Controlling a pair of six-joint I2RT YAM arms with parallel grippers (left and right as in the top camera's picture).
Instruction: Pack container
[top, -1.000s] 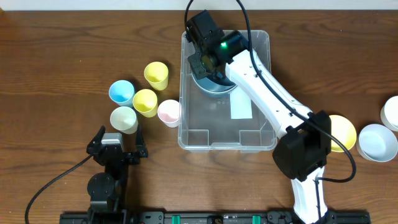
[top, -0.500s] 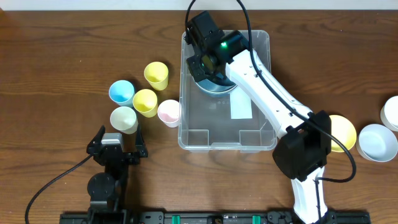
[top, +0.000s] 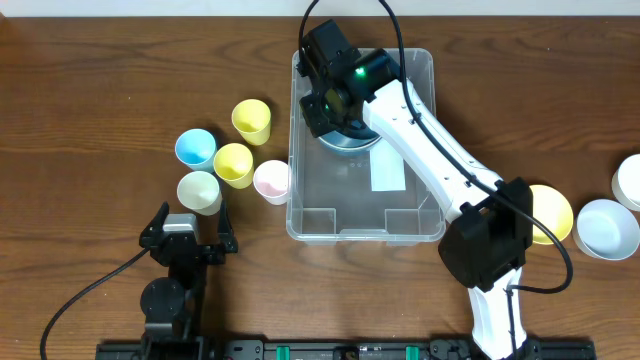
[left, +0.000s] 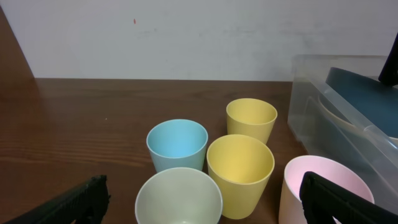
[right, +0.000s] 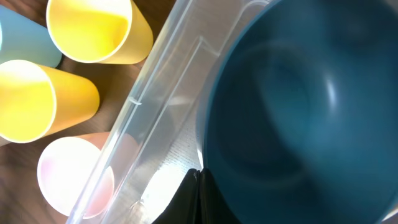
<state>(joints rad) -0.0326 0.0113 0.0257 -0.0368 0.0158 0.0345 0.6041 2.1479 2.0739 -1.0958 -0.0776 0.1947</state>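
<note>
We're early on: 1 blue bowl (right: 298, 112) is in the far-left corner of the container (top: 300, 200), mid-table. Right gripper (right: 198, 186) fingers nearly together, apparently pinching its rim. Left gripper (top: 190, 238) wide open, empty. 5 cups (top: 232, 163) and 3 bowls (top: 608, 228) not yet packed.

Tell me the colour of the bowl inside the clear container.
Dark blue; the bowl in the container shows best in the right wrist view.
</note>
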